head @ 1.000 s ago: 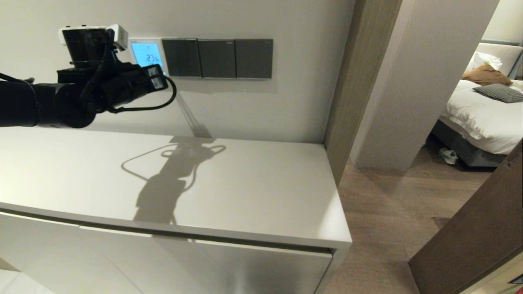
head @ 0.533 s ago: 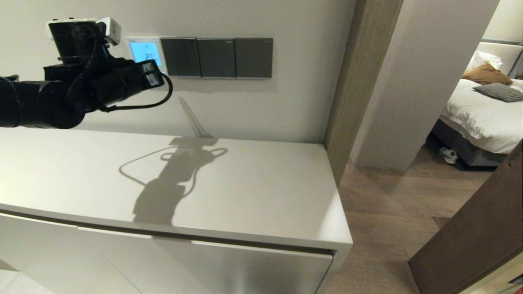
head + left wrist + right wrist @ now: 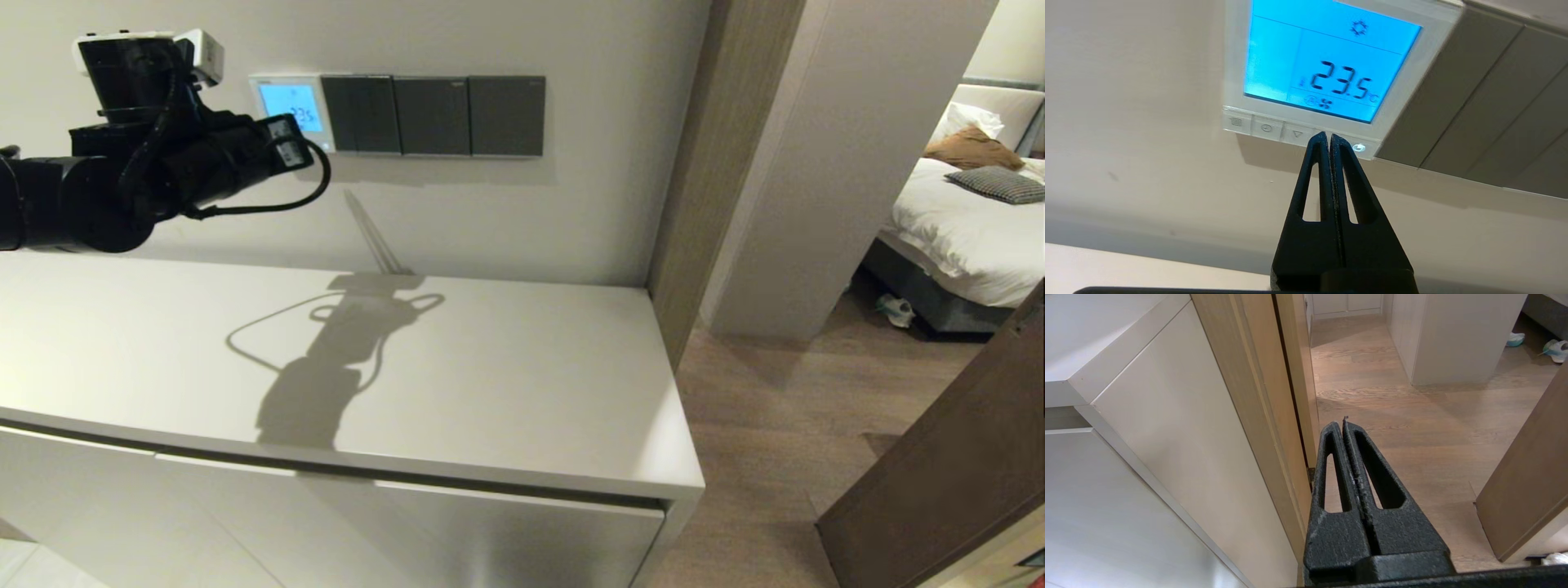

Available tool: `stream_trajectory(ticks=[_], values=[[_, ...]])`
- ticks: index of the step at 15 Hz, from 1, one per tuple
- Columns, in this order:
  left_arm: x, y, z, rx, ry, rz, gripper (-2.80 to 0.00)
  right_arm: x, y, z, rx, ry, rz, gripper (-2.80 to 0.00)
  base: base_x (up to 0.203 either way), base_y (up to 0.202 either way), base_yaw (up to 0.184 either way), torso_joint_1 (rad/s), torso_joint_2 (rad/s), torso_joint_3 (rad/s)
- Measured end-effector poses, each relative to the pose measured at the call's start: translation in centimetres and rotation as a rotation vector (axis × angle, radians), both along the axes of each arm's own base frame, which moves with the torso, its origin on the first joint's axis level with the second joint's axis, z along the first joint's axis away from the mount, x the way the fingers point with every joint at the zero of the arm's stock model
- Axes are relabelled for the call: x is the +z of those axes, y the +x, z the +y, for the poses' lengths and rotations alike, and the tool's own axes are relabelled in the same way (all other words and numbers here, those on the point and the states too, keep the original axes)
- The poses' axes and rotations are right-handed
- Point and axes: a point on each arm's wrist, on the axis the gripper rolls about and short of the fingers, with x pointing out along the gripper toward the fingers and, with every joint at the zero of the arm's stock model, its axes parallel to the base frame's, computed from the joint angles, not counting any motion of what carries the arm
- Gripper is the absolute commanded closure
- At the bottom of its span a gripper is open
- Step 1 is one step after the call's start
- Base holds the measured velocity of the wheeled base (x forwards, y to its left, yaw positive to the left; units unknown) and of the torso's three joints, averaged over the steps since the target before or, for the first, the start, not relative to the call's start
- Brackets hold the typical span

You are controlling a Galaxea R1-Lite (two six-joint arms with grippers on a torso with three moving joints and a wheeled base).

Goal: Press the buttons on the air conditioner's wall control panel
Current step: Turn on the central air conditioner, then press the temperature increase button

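The white wall control panel (image 3: 292, 106) has a blue-lit screen reading 23.5 (image 3: 1331, 61). The buttons (image 3: 1267, 128) run as a row of small white keys along its bottom edge. My left gripper (image 3: 1329, 136) is shut and empty. Its tips stand at that row, between the down-arrow key (image 3: 1297, 134) and the lit power key (image 3: 1359, 147), hiding the key between them. I cannot tell if they touch it. In the head view the left arm (image 3: 188, 163) reaches in from the left, just left of the panel. My right gripper (image 3: 1344, 424) is shut and empty, low beside the cabinet.
Three dark grey switch plates (image 3: 433, 116) adjoin the panel on its right. A white cabinet top (image 3: 490, 367) lies under the left arm. A wooden door frame (image 3: 694, 163) and an open door (image 3: 939, 490) stand to the right, with a bed (image 3: 963, 237) beyond.
My left arm has shifted left and slightly up in the head view, uncovering more of the panel's left and lower part. The right arm has not visibly moved.
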Motion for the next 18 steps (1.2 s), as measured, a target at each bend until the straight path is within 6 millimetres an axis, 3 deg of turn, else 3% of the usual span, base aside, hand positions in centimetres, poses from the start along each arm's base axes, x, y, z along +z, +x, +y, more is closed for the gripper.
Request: stream_trajectory(ticks=[18], values=[[-0.95,0.46,-0.24,-0.008,0.005,0.021,0.00,0.00,0.00,0.00,0.000,0.000,0.000,0.00,0.000,0.000,0.000,0.000,0.00,0.000]])
